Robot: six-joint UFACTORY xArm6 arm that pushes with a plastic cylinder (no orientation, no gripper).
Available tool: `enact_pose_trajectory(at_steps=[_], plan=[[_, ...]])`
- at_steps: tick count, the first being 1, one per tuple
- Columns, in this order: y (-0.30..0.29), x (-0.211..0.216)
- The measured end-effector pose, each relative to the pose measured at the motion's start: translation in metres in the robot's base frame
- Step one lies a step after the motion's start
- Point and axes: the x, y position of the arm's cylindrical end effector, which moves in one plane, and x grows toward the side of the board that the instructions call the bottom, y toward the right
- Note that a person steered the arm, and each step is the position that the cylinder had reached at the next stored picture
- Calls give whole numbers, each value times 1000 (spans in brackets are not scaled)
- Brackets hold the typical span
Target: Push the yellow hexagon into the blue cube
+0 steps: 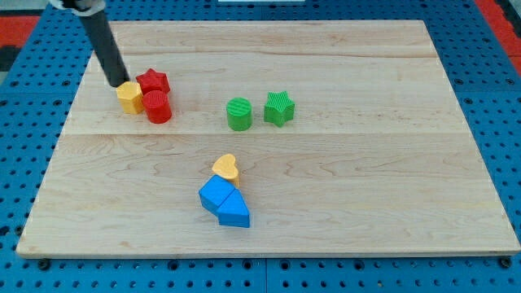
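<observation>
The yellow hexagon (129,97) lies at the view's upper left on the wooden board, touching the red cylinder (157,107) on its right. My tip (117,82) is at the hexagon's upper left edge, touching or nearly touching it. The blue cube (215,195) lies low in the view's centre, far to the lower right of the hexagon. A blue wedge-like block (234,212) touches the cube's lower right side.
A red star (152,81) sits just above the red cylinder. A yellow heart (226,168) touches the blue cube's top. A green cylinder (239,114) and a green star (279,107) stand mid-board. The board (366,179) lies on a blue pegboard.
</observation>
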Motion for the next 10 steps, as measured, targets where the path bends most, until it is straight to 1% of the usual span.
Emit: enact_pose_trajectory(at_steps=[2, 3, 5, 6, 7, 8, 10], plan=[[44, 51], [42, 67], [0, 74], [-2, 93], [13, 98], [41, 99], [88, 138]])
